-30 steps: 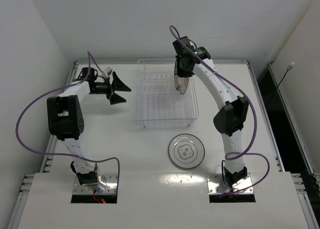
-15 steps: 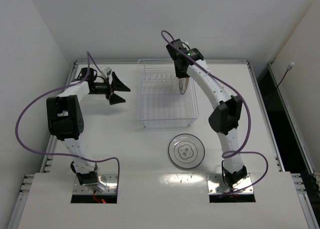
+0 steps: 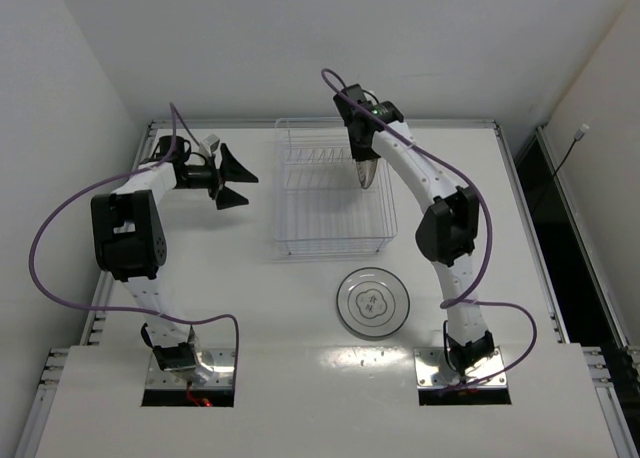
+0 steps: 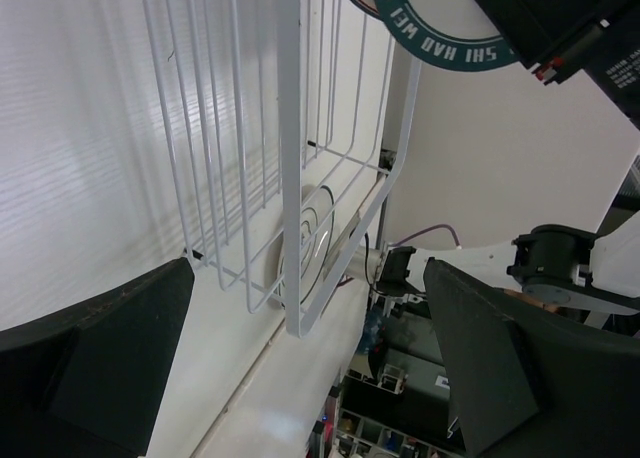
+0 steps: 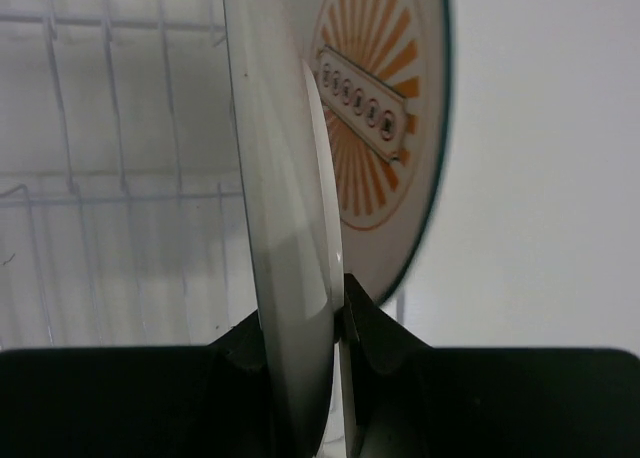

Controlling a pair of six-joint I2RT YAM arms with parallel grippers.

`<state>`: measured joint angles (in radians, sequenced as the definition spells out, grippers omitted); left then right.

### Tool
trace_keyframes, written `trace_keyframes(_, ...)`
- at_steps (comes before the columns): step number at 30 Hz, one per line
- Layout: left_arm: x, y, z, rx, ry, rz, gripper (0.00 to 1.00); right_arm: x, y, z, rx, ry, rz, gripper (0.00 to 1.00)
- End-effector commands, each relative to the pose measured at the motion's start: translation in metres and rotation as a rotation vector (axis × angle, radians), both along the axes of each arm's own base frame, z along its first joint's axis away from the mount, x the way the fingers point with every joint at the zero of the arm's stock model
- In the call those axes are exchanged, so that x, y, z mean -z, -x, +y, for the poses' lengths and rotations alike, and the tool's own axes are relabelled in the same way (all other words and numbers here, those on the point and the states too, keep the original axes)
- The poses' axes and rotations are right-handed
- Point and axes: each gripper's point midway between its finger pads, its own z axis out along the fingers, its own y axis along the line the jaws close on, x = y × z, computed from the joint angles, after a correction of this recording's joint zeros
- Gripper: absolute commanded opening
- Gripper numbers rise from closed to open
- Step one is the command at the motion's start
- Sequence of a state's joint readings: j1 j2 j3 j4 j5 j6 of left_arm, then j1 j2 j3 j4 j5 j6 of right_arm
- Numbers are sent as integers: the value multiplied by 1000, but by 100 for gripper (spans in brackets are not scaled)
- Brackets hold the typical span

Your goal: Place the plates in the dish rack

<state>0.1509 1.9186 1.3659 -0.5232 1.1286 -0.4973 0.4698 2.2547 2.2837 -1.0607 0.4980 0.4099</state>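
My right gripper (image 3: 363, 161) is shut on the rim of the dark teal-rimmed plate (image 5: 285, 208) and holds it upright and edge-on at the back right of the dish rack (image 3: 335, 193). Its teal rim shows in the left wrist view (image 4: 440, 40). The orange sunburst plate (image 5: 375, 108) stands upright just behind it in the rack. The white plate with the grey ring (image 3: 373, 301) lies flat on the table in front of the rack. My left gripper (image 3: 245, 186) is open and empty, left of the rack, facing its wire wall (image 4: 290, 158).
The table's raised back edge (image 3: 450, 124) runs just behind the rack. White walls stand close on the left and at the back. My right arm's purple cable (image 3: 335, 88) loops above the rack's back right corner.
My right gripper has turned the teal-rimmed plate from half-facing the camera to edge-on and lowered it slightly over the rack. The left arm has barely moved.
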Motion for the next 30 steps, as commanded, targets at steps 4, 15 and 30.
trace_keyframes(4,-6,-3,4,5,-1,-42,100,25,-16,14,-35,-74,25,0)
trace_keyframes(15,0,-2,3,5,2,-24,100,-13,-6,-1,-18,-159,-4,38)
trace_keyframes(30,8,-7,16,-24,5,-6,100,-47,184,-75,-43,-520,73,74)
